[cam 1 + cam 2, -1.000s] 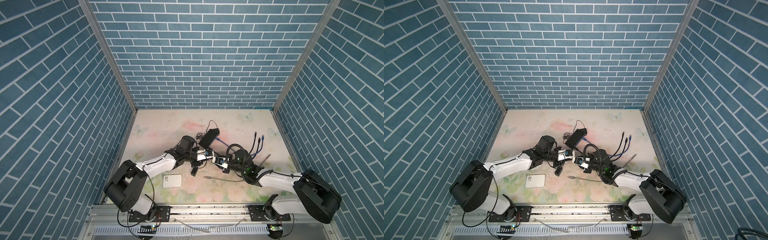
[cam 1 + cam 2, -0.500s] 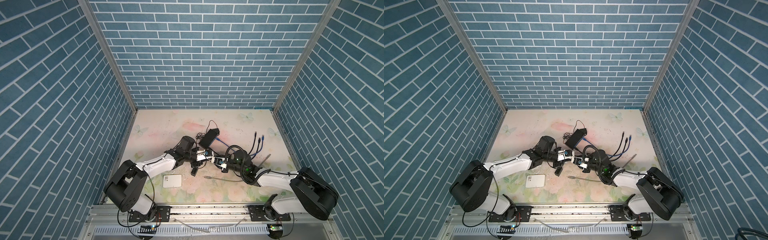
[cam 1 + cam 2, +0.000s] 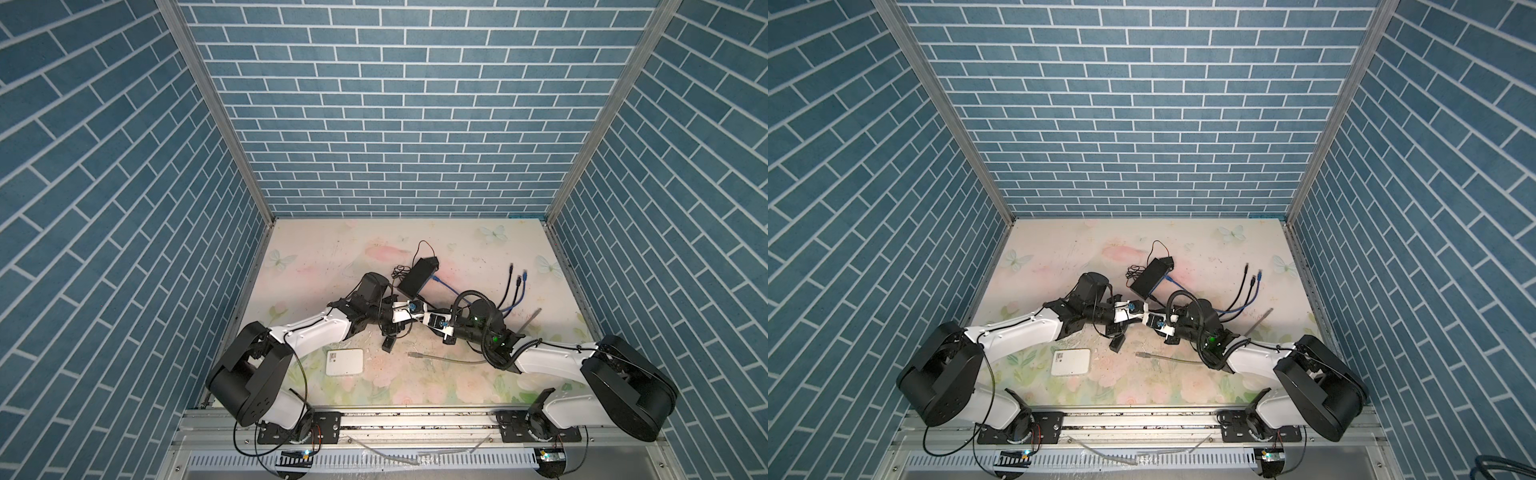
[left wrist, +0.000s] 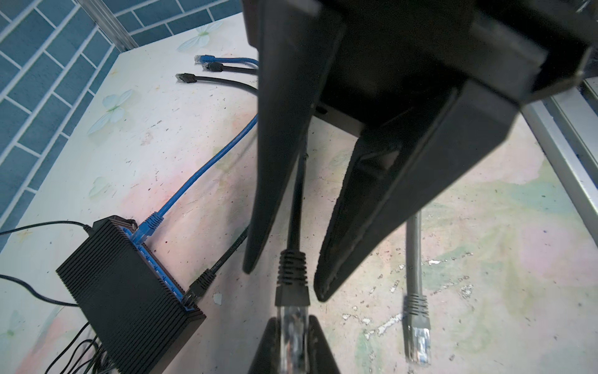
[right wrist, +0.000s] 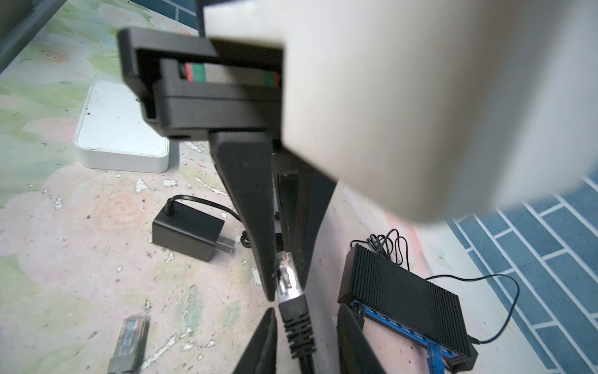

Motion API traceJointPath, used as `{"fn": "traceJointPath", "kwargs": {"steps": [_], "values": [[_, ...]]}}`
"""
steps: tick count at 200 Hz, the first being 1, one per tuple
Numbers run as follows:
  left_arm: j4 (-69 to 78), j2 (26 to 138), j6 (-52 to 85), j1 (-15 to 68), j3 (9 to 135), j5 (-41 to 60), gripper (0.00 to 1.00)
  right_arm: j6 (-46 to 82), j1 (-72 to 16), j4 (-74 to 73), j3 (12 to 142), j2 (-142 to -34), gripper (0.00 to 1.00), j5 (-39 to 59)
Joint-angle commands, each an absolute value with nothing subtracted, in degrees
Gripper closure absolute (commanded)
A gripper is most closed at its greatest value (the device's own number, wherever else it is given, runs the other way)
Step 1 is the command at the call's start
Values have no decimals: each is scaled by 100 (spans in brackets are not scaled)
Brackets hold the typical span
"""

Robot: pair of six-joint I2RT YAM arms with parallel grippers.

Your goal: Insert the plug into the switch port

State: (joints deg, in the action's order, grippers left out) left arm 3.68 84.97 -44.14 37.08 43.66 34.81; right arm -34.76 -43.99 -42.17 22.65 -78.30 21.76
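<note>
The plug (image 4: 292,319) is a clear connector on a black cable with a ribbed black boot (image 4: 291,278). My left gripper (image 4: 293,327) is shut on the plug, seen too in the right wrist view (image 5: 286,285). My right gripper (image 5: 305,312) is open, its fingers standing either side of the boot with gaps. The two grippers meet tip to tip mid-table (image 3: 419,311) (image 3: 436,322). The black ribbed switch (image 3: 417,274) (image 3: 1152,276) lies just behind them, its blue port row (image 4: 158,275) facing them. A blue cable (image 4: 149,223) and a black cable (image 4: 200,285) sit in its end ports.
A loose grey cable (image 4: 417,311) with a clear plug lies on the mat near the grippers. A white box (image 3: 344,361) and a black power adapter (image 5: 191,233) lie toward the front. Loose cable ends (image 3: 515,282) lie at the right, and thin black wire (image 3: 424,249) trails behind the switch.
The right arm has crept slightly to the left toward the left gripper. The left arm and the plug in it have stayed put.
</note>
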Motion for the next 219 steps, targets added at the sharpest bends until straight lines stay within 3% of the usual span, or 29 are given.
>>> {"fn": "traceJointPath", "kwargs": {"steps": [1,29,131,219], "values": [[343,8316,-4498,3727,4333,3688,86,-3396,-4392,-4133,2178,-7865,70,2283],[354,8297,-4500,3727,4336,3735,85,-3357,-4399,-4236,2218,-7969,76,2377],[230,8191,-4674,3729,4396,3674,85,-3392,-4395,-4003,2283,-8017,81,2572],[-36,8233,-4845,3727,4562,3726,85,-3685,-4399,-3544,2417,-8040,78,2467]]}}
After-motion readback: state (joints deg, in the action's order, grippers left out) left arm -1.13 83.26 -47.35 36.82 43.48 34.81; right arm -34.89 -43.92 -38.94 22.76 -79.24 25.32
